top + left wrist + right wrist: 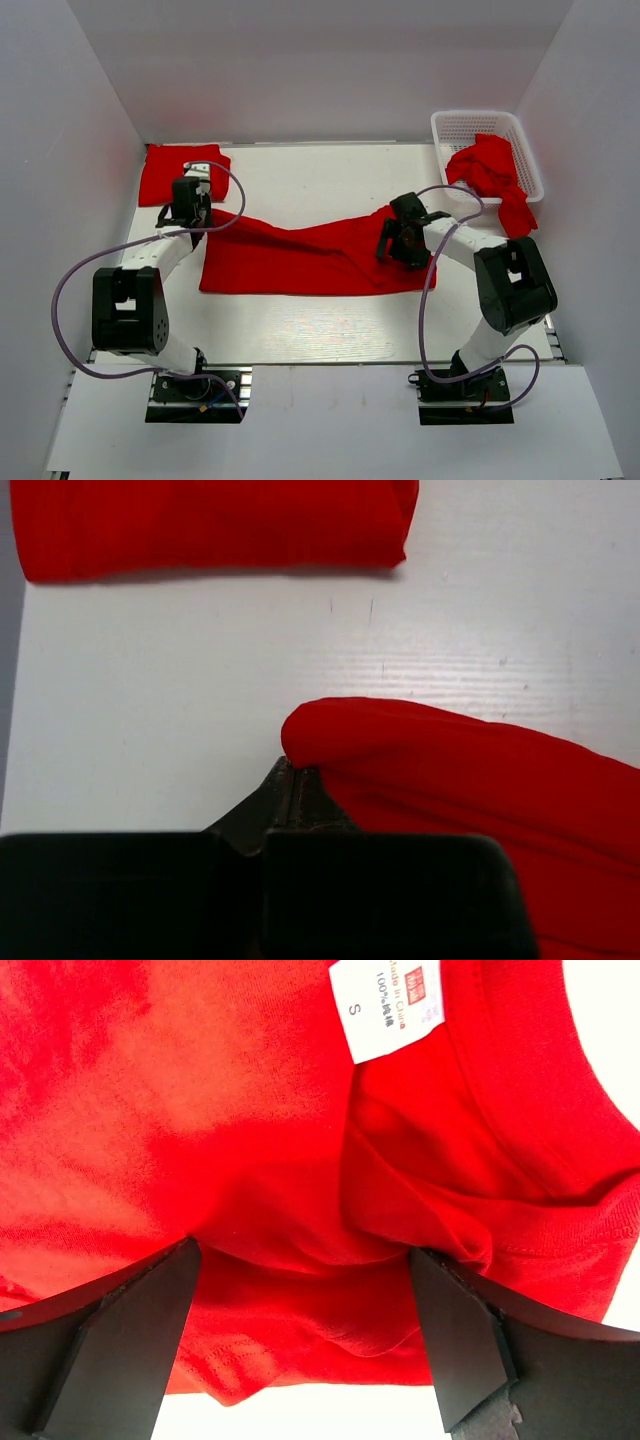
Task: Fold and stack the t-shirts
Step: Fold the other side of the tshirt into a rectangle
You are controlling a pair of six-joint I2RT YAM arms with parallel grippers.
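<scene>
A red t-shirt [300, 260] lies spread across the middle of the table. My left gripper [190, 213] is shut on the t-shirt's far left corner, and in the left wrist view the fabric [470, 780] bunches up at the closed fingertips [293, 772]. My right gripper [395, 240] stands open over the collar end, its fingers [150, 1310] straddling loose folds of the t-shirt [200, 1110] without pinching them. A white neck label [388, 1005] shows just ahead. A folded t-shirt [165, 175] lies at the back left, seen also as the folded t-shirt [200, 525] from the left wrist.
A white lattice basket [445, 125] stands at the back right with crumpled red t-shirts [490, 170] spilling over its near edge. White walls enclose the table on three sides. Bare white tabletop [320, 325] lies in front of the spread t-shirt.
</scene>
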